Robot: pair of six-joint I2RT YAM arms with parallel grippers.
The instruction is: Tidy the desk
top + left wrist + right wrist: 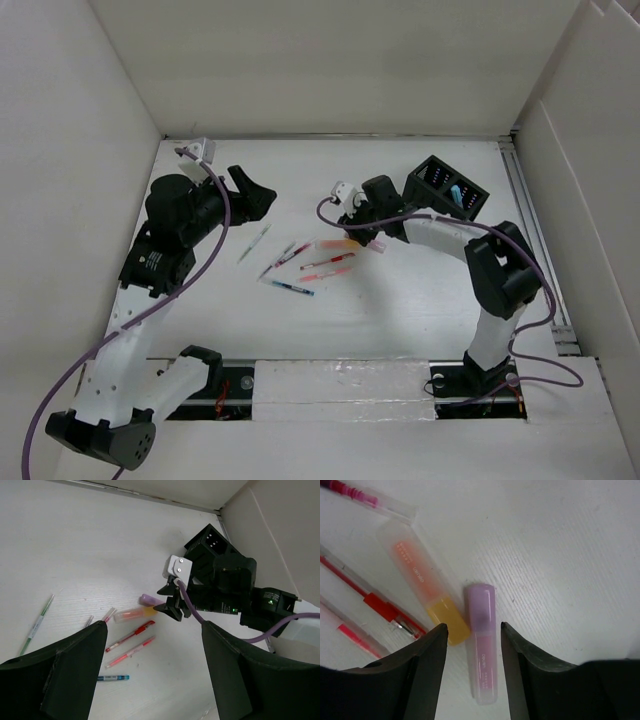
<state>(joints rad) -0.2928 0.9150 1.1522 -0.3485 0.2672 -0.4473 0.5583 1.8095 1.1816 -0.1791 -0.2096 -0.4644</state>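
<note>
- Desk point(400, 320) from above: the white tabletop lay under both arms, with loose pens point(295, 268) in its middle and the black slotted organizer point(447, 186) at the far right. Your left gripper point(254, 190) hovered left of the pens. Your right gripper point(370, 238) stood low over their right end.
- From the left wrist, its jaws gaped wide with nothing between them. Holding that arm clear looked right.
- From the right wrist, the jaws stood apart, straddling the purple highlighter point(482, 645) without gripping it. The orange highlighter point(420, 577) lay just beside, its yellow cap point(451, 625) near one finger. You needed to descend straight, centre on the purple barrel, and close without catching that cap.
</note>
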